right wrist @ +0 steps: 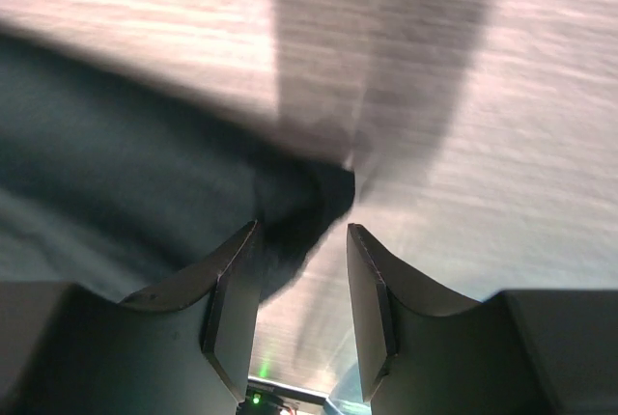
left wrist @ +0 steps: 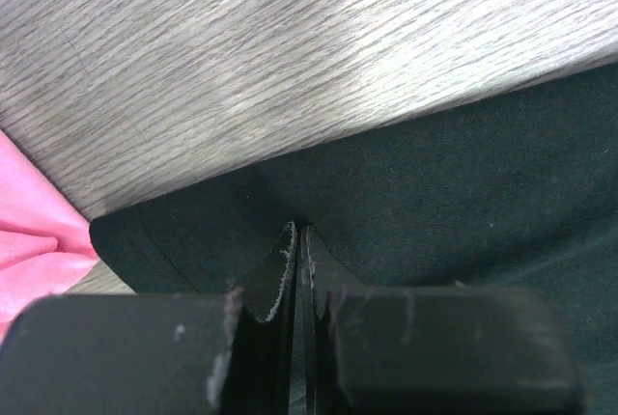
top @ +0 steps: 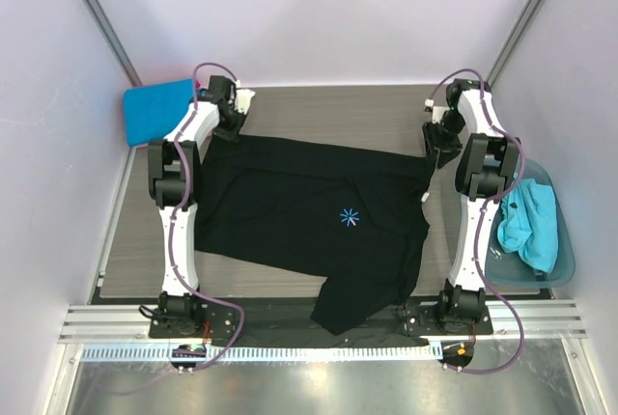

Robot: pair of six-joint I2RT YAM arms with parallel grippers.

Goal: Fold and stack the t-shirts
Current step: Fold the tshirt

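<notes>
Left gripper (left wrist: 297, 232): jaws together, clamped on the far-left edge of the black t-shirt (top: 290, 203), which lies spread on the table (top: 338, 111). Right gripper (right wrist: 302, 232): jaws apart, with the shirt's far-right corner at their tips, not gripped. The step in hand is probably flattening before the first fold. The next move calls for a right-hand grip on that corner. The right wrist view is blurred, so cloth contact there is uncertain.

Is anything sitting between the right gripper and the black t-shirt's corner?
Nothing visible. The right gripper is open, and the black t-shirt corner lies just ahead of it, with only bare table beside it.
</notes>
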